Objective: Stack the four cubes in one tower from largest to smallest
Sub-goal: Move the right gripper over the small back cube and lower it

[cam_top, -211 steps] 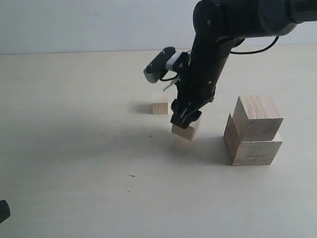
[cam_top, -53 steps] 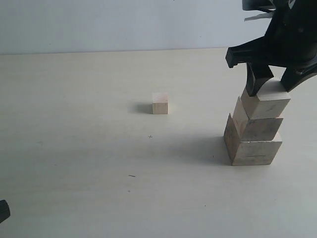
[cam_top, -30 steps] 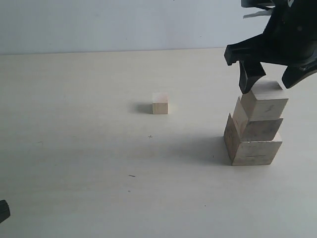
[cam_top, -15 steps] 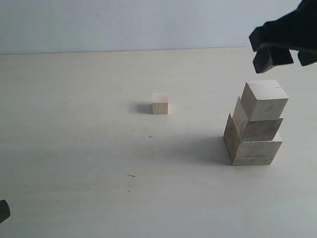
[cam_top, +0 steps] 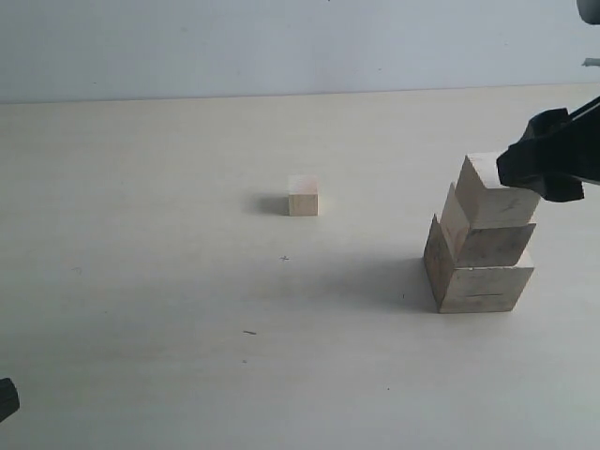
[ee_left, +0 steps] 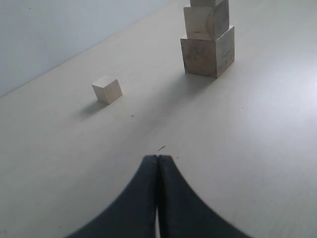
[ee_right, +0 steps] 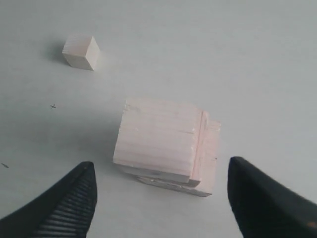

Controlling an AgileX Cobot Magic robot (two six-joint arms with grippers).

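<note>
Three pale wooden cubes form a stepped tower [cam_top: 480, 253] at the right: the largest [cam_top: 478, 281] is the base, the medium one [cam_top: 489, 242] sits on it, and the third cube [cam_top: 487, 192] is on top. The smallest cube [cam_top: 303, 196] stands alone on the table, left of the tower. My right gripper [cam_top: 553, 157] hangs open and empty beside and above the tower top, partly covering it. From the right wrist, the top cube [ee_right: 156, 141] lies below the spread right gripper [ee_right: 161, 162]. My left gripper [ee_left: 157, 158] is shut and empty, low over the table, far from the smallest cube [ee_left: 107, 89].
The pale table [cam_top: 187, 309] carries only a few small dark specks [cam_top: 248, 332]. A pale wall [cam_top: 234, 47] rises behind the far edge. A tip of the left arm [cam_top: 5, 398] shows at the bottom left corner.
The right gripper opened and let go of the third cube, which stays on the stack. It then rose and shifted right, and now hangs lower again beside the top.
</note>
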